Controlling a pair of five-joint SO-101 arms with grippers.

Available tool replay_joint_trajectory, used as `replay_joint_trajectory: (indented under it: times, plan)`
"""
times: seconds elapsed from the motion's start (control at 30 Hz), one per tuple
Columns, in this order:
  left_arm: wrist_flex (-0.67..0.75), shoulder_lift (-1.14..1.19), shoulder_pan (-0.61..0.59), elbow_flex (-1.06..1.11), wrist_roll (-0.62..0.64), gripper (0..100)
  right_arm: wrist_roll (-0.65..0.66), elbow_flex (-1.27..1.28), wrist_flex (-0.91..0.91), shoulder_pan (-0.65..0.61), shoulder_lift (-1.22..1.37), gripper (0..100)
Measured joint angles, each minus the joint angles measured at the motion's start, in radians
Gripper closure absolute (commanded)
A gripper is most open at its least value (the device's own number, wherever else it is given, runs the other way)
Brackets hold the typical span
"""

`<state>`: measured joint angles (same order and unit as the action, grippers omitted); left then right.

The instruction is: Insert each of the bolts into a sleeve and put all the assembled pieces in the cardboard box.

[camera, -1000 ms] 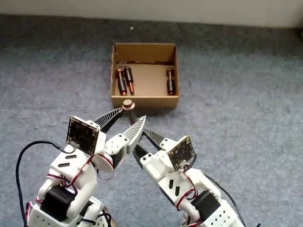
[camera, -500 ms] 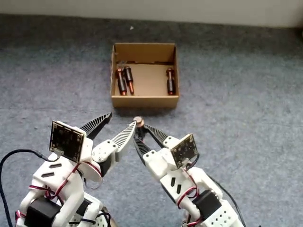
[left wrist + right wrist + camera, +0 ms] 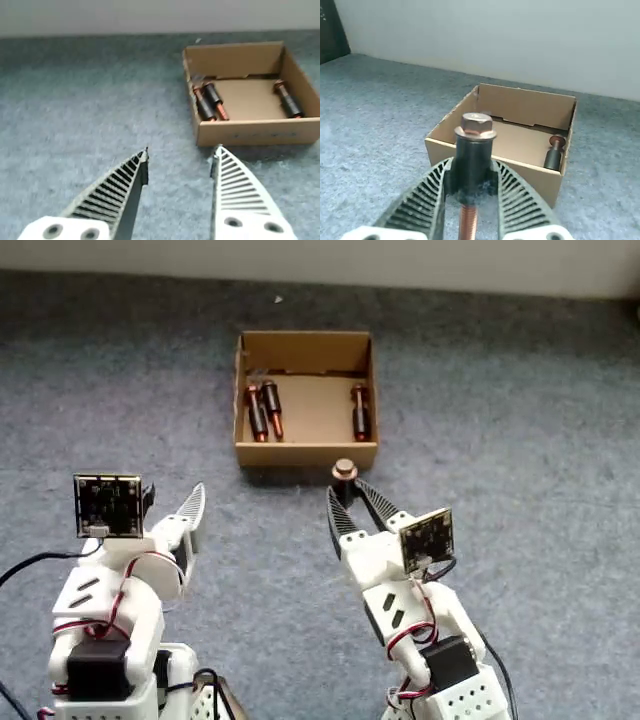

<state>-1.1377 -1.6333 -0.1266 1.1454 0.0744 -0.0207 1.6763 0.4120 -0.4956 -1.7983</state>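
Observation:
My right gripper (image 3: 345, 502) is shut on an assembled bolt and sleeve (image 3: 471, 160), held upright with the copper bolt head on top (image 3: 344, 471), just in front of the cardboard box's near wall. The cardboard box (image 3: 306, 453) stands at the back centre and holds three assembled pieces: two (image 3: 264, 410) at its left side and one (image 3: 360, 411) at its right. My left gripper (image 3: 177, 162) is open with nothing between its fingers, pulled back at the front left of the carpet (image 3: 192, 512). The box (image 3: 260, 135) lies ahead of it to one side.
Grey carpet (image 3: 520, 440) covers the whole work surface, with open floor on both sides of the box. A pale wall (image 3: 520, 35) runs behind the box.
The left gripper drew back to the left. The right gripper kept hold of the assembled piece and carried it right, toward the box front.

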Motion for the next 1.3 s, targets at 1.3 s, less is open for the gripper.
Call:
replay_joint_trajectory:
  times: [1.3]
  plan:
    - [0.348,0.012,-0.14,0.529,-0.368,98,-0.021,-1.26,-0.31,0.16,1.978,84.8]
